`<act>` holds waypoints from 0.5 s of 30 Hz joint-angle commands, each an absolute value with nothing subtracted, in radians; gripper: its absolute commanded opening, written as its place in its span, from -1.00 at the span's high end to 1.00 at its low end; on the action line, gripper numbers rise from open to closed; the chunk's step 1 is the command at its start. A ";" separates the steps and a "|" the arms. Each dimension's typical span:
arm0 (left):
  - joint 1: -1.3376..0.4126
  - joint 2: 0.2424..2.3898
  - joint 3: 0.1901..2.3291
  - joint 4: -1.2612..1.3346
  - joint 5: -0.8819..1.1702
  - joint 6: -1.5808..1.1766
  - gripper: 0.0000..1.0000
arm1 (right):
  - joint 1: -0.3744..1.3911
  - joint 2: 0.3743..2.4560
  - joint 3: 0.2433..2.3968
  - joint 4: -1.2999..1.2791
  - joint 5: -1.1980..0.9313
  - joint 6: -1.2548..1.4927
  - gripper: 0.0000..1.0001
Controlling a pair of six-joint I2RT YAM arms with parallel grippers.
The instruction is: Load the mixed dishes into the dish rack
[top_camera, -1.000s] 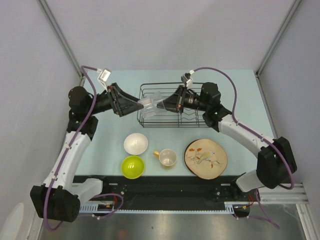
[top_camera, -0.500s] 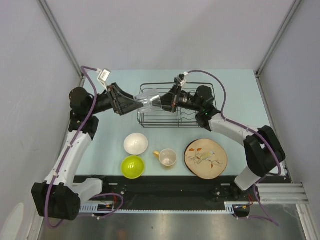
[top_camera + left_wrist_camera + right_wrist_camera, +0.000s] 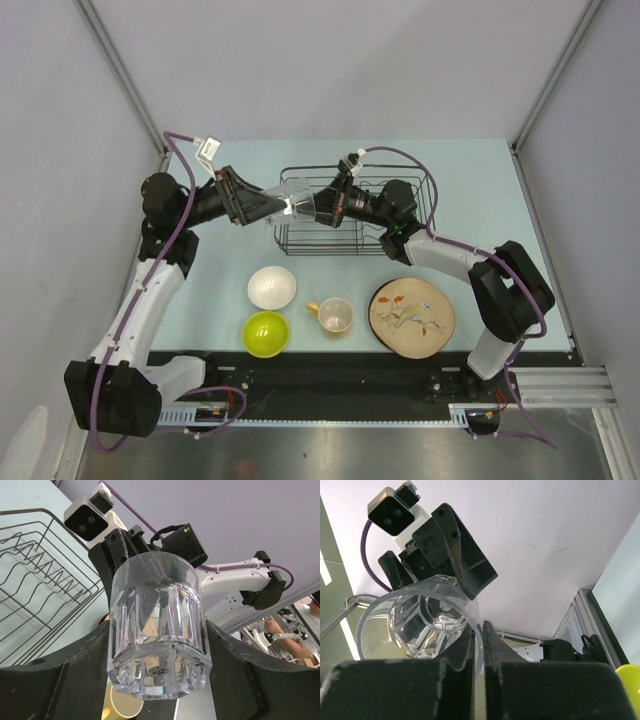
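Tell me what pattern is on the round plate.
The plate is tan with a leafy branch pattern, clearest in the top external view.

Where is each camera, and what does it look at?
Top external: high behind the arms, looking down on table, dish rack, both arms.
Left wrist: on left arm, facing the clear drinking glass between its fingers, right gripper behind.
Right wrist: on right arm, fingers pinching the glass rim, left gripper beyond.
All three see the glass.

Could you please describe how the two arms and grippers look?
The left arm and right arm are built of white links and black joints, each with a purple cable looping alongside. The left gripper and right gripper are black with flat wedge-shaped fingers, and a white camera box sits on each wrist.
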State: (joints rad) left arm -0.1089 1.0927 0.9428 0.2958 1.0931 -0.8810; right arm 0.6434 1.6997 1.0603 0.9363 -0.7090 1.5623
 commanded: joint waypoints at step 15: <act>-0.133 1.215 1.253 -0.149 1.058 -0.560 0.99 | 0.565 1.625 1.071 0.639 -0.730 1.338 0.08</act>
State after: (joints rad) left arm -0.1303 1.2011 1.1404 -0.0368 1.0752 -0.6720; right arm 0.6067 1.7012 1.0603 0.8398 -0.7052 1.4872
